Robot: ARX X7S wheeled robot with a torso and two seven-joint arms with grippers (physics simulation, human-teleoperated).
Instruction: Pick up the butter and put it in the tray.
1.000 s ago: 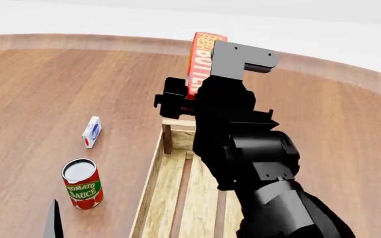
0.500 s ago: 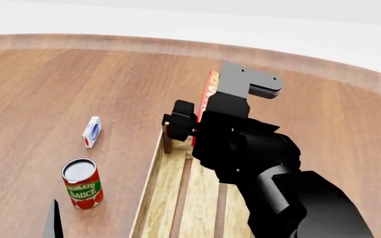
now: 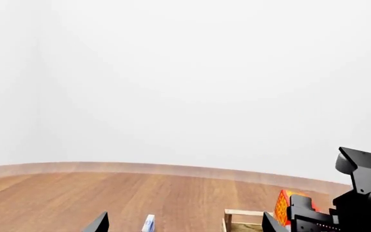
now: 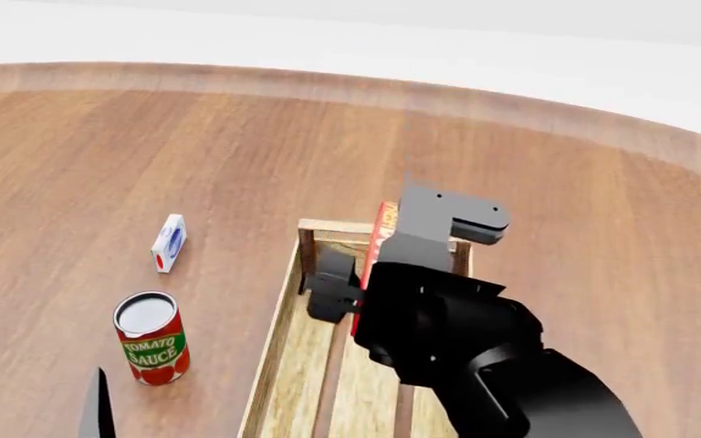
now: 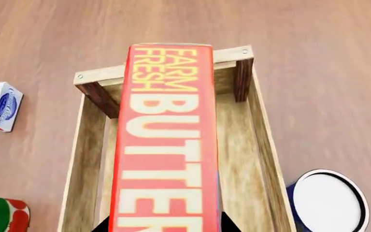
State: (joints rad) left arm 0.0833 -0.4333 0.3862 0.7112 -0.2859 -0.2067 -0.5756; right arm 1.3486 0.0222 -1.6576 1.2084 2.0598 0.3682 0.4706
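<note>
The butter (image 5: 166,145), a red-orange carton with "FARM FRESH BUTTER" lettering, is held on edge in my right gripper (image 5: 164,227), which is shut on its two sides. It hangs low over the far end of the tray (image 5: 82,159), a light-wood slatted crate, between the two dark corner posts. In the head view only a red strip of the butter (image 4: 383,228) shows beside the right gripper (image 4: 353,290), inside the tray (image 4: 280,328). I cannot tell if it touches the floor slats. My left gripper (image 3: 184,227) is open and empty, left of the tray (image 3: 240,212).
A tomato sauce can (image 4: 151,338) stands left of the tray, and a small white-blue-red carton (image 4: 169,243) stands beyond it. A white-topped dark-blue can (image 5: 327,200) stands just outside the tray's right wall. The round wooden table's far edge (image 4: 326,87) curves across the back.
My right gripper has come down and toward me with the butter, from high above the tray's far end rail to low between the tray's walls. The left arm has not moved.
</note>
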